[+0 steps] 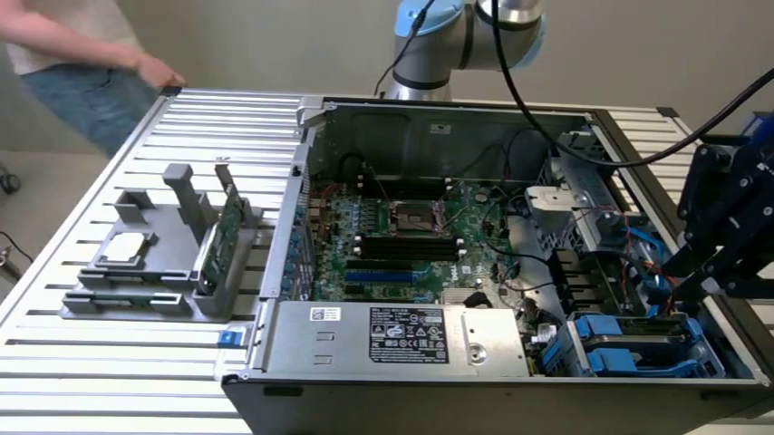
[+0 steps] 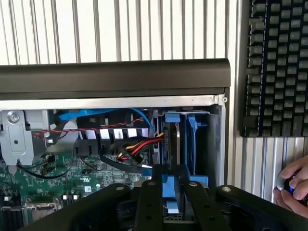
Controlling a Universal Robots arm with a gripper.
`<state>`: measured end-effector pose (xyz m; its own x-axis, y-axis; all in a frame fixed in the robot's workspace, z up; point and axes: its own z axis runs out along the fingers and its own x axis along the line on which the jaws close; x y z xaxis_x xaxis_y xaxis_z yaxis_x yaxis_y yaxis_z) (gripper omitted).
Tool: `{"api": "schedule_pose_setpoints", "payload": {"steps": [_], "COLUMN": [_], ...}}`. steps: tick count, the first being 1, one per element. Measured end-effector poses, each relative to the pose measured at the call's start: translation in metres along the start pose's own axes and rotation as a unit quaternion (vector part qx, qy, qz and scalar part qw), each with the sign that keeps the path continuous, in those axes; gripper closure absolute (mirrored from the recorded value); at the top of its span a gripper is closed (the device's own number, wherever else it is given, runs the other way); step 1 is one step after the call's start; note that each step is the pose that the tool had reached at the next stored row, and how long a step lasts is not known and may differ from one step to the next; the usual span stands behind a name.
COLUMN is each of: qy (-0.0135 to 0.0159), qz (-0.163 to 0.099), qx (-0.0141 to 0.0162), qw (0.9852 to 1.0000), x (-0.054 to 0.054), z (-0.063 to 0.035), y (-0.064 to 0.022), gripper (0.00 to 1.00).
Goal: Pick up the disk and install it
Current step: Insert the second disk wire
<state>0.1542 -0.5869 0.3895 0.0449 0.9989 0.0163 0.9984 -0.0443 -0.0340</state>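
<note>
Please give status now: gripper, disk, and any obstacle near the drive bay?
Gripper over drive bay, fingers astride the disk. Disk upright in the bay, blue carrier showing. Cables beside the bay, not blocking.

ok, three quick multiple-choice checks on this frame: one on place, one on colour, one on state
1. Where is the disk in its blue carrier?
A. On the grey fixture
B. In the drive bay of the case
C. On the table outside the case

2. What colour is the card standing in the grey fixture?
A. Red
B. White
C. Green

3. What state is the case in?
A. Side open, motherboard exposed
B. Side panel fitted
C. Standing upright, closed

Key: 1 B, the wrist view shows it slotted in the bay; 2 C, it is a green circuit card; 3 A, the board and cables are in plain view.
</note>
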Motion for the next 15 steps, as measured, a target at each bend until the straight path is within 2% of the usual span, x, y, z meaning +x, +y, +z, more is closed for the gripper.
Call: {"api": "schedule_pose_setpoints", "payload": {"steps": [1, 5, 8, 15], "qy": [0.0005, 0.0026, 0.0044, 0.0092], "qz": [0.0, 0.0, 0.0, -0.001], "qx": [0.0, 0.0001, -0.0011, -0.0117], "qw": [1.0, 1.0, 1.0, 0.9999], "x": [0.0, -0.001, -0.001, -0.001], "z": [0.0, 0.0004, 0.0012, 0.0078], "y": [-0.0032, -0.0137, -0.0144, -0.0143], "gripper": [0.69, 0.69, 0.69, 0.69]}}
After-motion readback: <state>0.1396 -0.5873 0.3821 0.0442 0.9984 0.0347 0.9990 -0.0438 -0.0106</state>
